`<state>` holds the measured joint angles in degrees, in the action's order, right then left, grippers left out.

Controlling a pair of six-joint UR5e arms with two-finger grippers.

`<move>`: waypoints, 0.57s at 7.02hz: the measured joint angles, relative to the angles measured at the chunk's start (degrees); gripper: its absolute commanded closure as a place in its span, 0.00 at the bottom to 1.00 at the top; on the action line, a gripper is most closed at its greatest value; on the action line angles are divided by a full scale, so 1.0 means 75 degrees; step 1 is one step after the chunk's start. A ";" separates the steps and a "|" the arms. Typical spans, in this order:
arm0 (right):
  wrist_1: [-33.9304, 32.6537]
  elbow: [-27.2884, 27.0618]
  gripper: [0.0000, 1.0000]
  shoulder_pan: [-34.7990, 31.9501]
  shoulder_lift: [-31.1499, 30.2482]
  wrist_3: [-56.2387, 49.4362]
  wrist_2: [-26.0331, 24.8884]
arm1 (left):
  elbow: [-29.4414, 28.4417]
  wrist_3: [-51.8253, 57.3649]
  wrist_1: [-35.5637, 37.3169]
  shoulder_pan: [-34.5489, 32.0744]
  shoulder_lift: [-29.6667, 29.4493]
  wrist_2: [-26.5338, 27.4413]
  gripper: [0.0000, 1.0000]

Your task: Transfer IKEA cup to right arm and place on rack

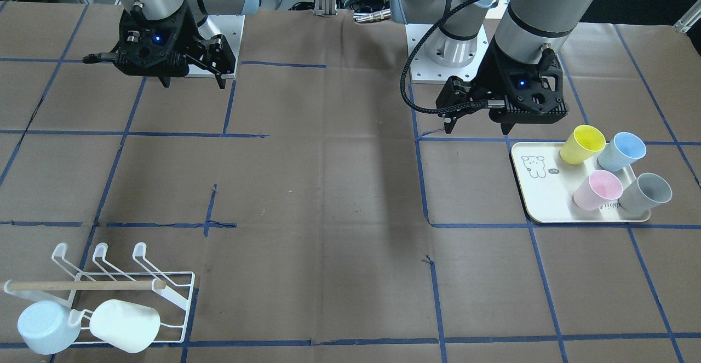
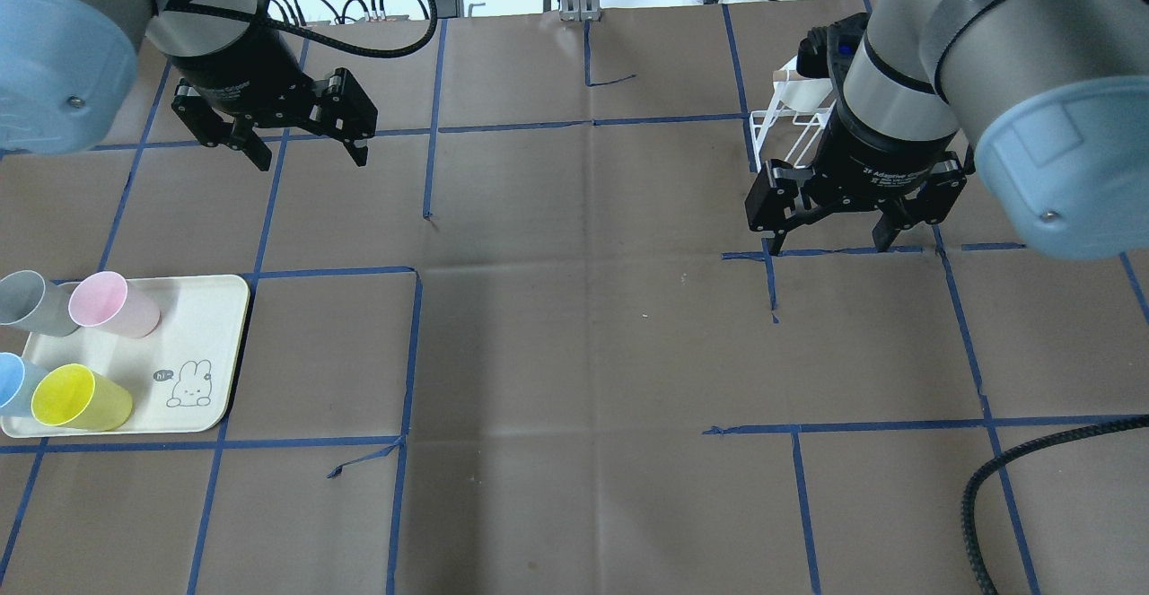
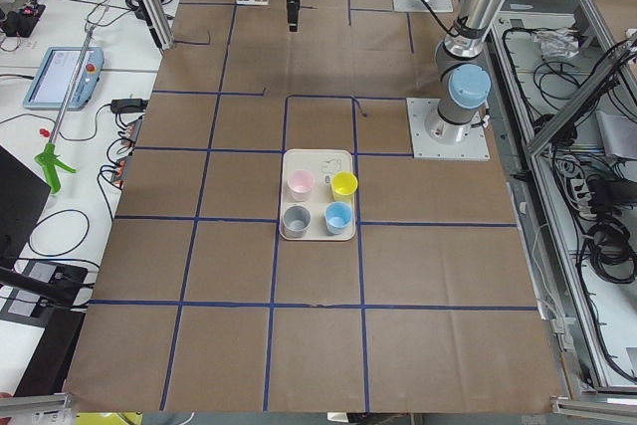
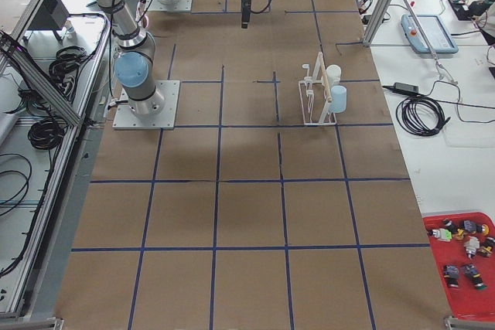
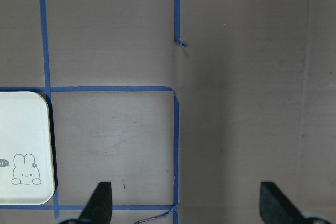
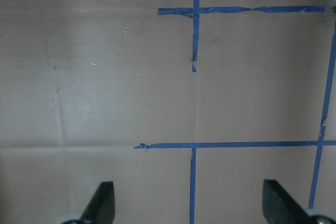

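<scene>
Cream plastic is the first thing I notice: the tray (image 2: 224, 344) at the robot's left end of the bench (image 2: 574, 353). It carries four cups standing mouth up in two pairs. The yellow cup (image 2: 76, 396) and blue cup (image 2: 13, 384) are on the robot's side, and the pink cup (image 2: 112, 303) and grey cup (image 2: 27, 301) are behind them. I'd guess they are bunched there so the left arm alone can reach them. None has been lifted, and I cannot tell which one is meant to go first.

Just right of the tray the left hand (image 2: 311, 162) hangs high above the bench, fingers spread wide with nothing between them. Its wrist view catches only the tray's corner, so it looks parked rather than lined up on a cup.

Well right of the tray, across the bare middle, the right hand (image 2: 827, 247) hovers with its fingers spread just as wide, also holding nothing. That gap is probably where the cup gets passed over.

Farthest from the tray, at the right end, is the rack (image 1: 140, 249) with its wooden dowel (image 1: 82, 285). A pale blue cup (image 1: 44, 327) and a white cup (image 1: 126, 324) already sit tilted over the back prongs, while the front row of prongs is free. I'd judge only the right arm can reach it, hence the handover.
</scene>
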<state>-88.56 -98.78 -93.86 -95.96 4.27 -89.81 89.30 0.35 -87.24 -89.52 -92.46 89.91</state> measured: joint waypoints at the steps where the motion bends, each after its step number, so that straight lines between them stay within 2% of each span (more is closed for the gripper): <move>1: -0.0012 0.0005 0.00 0.0000 0.0011 -0.0004 0.0018 | -0.0001 0.0000 0.0004 -0.0001 0.0000 0.0000 0.00; 4: -0.0017 0.0034 0.00 0.0010 0.0095 -0.0007 0.0048 | -0.0010 0.0000 0.0007 -0.0003 -0.0003 0.0000 0.00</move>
<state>-88.69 -98.53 -93.79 -95.25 4.22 -89.45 89.23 0.35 -87.19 -89.55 -92.48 89.91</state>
